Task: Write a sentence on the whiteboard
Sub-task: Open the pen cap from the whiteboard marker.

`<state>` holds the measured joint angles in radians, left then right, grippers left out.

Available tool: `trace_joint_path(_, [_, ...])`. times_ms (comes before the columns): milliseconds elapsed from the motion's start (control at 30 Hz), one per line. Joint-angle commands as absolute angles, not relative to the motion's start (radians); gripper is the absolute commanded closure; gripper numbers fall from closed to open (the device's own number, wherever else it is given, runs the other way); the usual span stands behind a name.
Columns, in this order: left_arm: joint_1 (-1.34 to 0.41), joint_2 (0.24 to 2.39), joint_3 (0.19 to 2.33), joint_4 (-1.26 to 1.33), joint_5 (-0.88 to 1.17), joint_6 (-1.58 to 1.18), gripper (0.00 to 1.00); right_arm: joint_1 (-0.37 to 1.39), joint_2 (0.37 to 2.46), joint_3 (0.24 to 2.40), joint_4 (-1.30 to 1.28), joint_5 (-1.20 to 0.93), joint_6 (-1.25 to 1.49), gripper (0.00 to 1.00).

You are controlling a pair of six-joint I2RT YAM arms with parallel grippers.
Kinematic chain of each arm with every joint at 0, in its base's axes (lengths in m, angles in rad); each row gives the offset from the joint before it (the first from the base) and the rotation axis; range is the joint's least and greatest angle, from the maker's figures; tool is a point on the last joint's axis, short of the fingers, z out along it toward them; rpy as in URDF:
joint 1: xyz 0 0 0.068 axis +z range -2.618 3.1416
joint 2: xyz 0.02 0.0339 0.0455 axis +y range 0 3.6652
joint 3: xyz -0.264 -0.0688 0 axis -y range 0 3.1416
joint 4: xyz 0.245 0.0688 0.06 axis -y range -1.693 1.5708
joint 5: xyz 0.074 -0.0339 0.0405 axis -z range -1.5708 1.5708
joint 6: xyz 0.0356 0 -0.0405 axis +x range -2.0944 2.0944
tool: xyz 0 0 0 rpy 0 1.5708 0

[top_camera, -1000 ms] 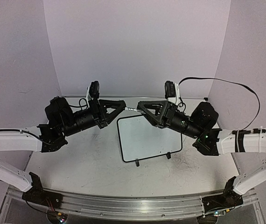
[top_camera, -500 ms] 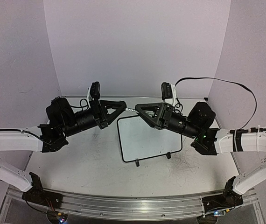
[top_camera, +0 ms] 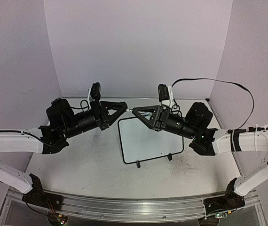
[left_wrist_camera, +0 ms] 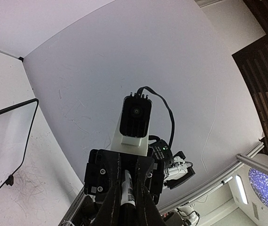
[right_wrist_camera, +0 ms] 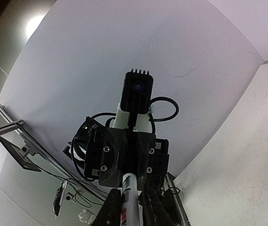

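The whiteboard [top_camera: 148,141] lies blank below. Above its far edge, left gripper [top_camera: 124,105] and right gripper [top_camera: 134,111] both pinch one marker [top_camera: 130,110] (end to end). A skewed pull could drop it.

Whiteboard [top_camera: 148,141] on table [top_camera: 91,169]; above it, marker [top_camera: 130,110] between left fingers [top_camera: 118,106] and right fingers [top_camera: 141,112]

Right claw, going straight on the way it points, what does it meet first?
The right claw would likely meet the left claw, which faces it, a white marker spanning the gap.
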<state>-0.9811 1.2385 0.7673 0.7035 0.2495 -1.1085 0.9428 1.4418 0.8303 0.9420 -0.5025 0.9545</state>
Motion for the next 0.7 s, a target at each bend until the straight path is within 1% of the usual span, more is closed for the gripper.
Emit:
trace_joint_path(0, [-0.989, 1.244, 0.768, 0.766, 0.255, -1.114, 1.00, 0.944, 1.448, 0.872, 1.011, -0.527, 0.968, 0.79])
trace_joint_path(100, [-0.989, 1.248, 0.769, 0.766, 0.260, -1.115, 1.00, 0.945, 1.453, 0.872, 1.016, -0.541, 0.969, 0.80])
trace_joint_path(267, [-0.990, 1.248, 0.766, 0.766, 0.272, -1.123, 1.00, 0.944, 1.456, 0.856, 1.024, -0.553, 0.975, 0.84])
trace_joint_path(333, [-0.990, 1.248, 0.762, 0.766, 0.275, -1.127, 1.00, 0.945, 1.457, 0.853, 1.034, -0.557, 0.982, 0.90])
trace_joint_path(400, [-0.989, 1.248, 0.756, 0.767, 0.278, -1.129, 1.00, 0.945, 1.456, 0.855, 1.043, -0.562, 0.988, 0.98])
trace_joint_path(433, [-0.989, 1.247, 0.754, 0.766, 0.278, -1.129, 1.00, 0.945, 1.455, 0.855, 1.048, -0.564, 0.991, 1.00])
trace_joint_path(667, [-0.988, 1.220, 0.732, 0.766, 0.265, -1.132, 1.00, 0.941, 1.398, 0.795, 1.068, -0.541, 0.984, 1.00])
